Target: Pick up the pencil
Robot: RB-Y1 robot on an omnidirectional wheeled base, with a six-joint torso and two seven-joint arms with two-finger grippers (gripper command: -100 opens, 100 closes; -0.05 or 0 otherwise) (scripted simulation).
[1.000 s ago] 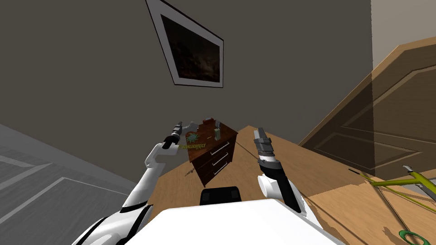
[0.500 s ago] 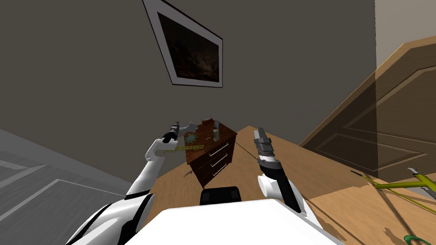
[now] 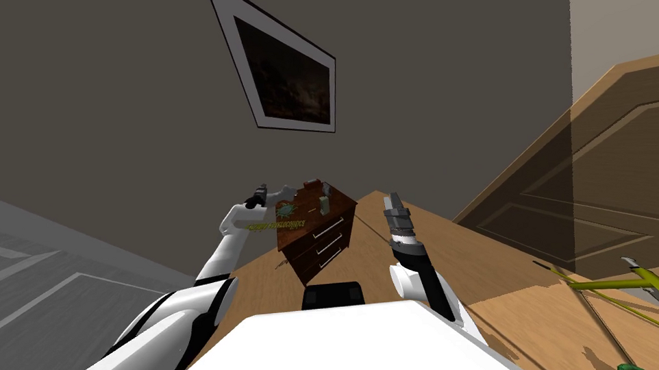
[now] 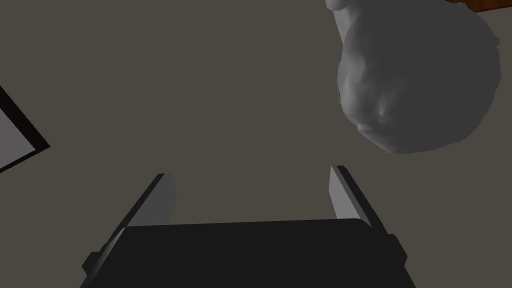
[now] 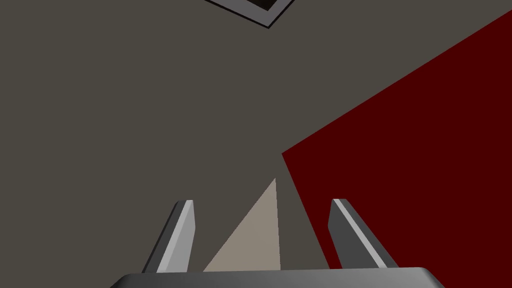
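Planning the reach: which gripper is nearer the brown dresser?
Left. The left gripper hovers by the dresser's top corner; the right gripper hangs apart, off its other side.

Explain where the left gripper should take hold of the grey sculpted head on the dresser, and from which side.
Its narrower base, at the dresser top, not the skull: the grey sculpted head is round and looks wider than the gap of the open left gripper, so blades would likely slip. Come from the dresser's left edge, where the gripper hovers.
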